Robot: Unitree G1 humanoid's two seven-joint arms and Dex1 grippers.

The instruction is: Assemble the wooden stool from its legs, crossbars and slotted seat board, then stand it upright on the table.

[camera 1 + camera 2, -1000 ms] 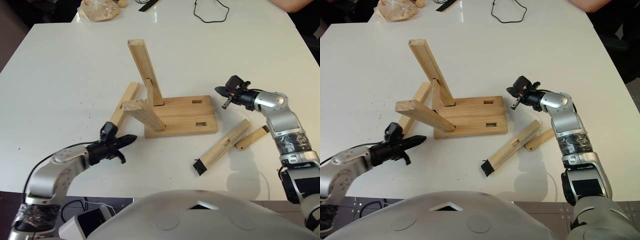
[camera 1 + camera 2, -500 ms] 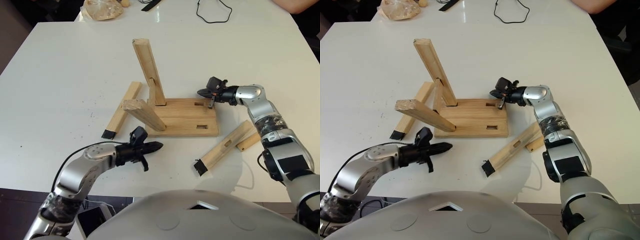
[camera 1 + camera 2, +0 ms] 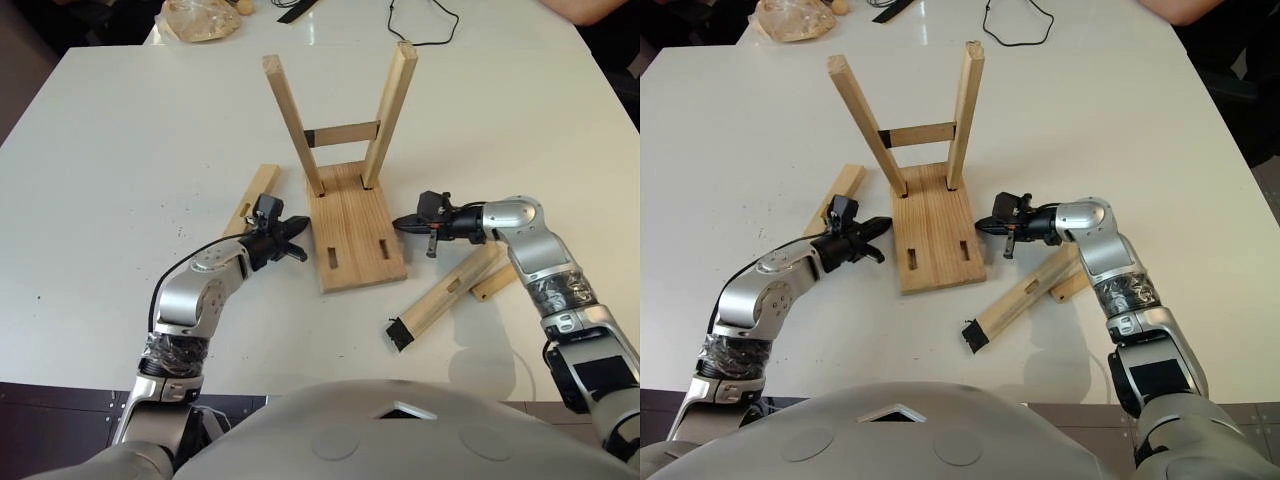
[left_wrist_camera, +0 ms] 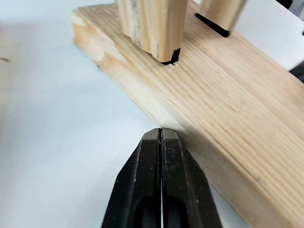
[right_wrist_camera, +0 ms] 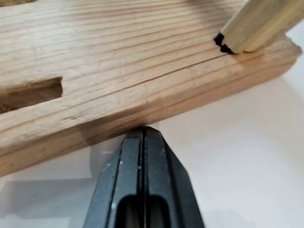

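The seat board (image 3: 355,235) lies flat at the middle of the white table (image 3: 120,150), pale wood with straight grain. Two legs (image 3: 290,120) stand in its far end, leaning apart towards the top, joined by a dark-tipped crossbar (image 3: 345,133). Two empty slots (image 3: 333,257) show at its near end.

At the board's 9 o'clock my left gripper (image 3: 300,228) has its fingers pressed together, tips against the board's edge. At 3 o'clock my right gripper (image 3: 400,224), fingers likewise together, touches the opposite edge.

A third leg (image 3: 250,200) lies flat at 9 o'clock, just beyond my left gripper. At 4 o'clock lie a fourth leg (image 3: 445,295), black-capped at its near end, and a short bar (image 3: 505,277) beside it.
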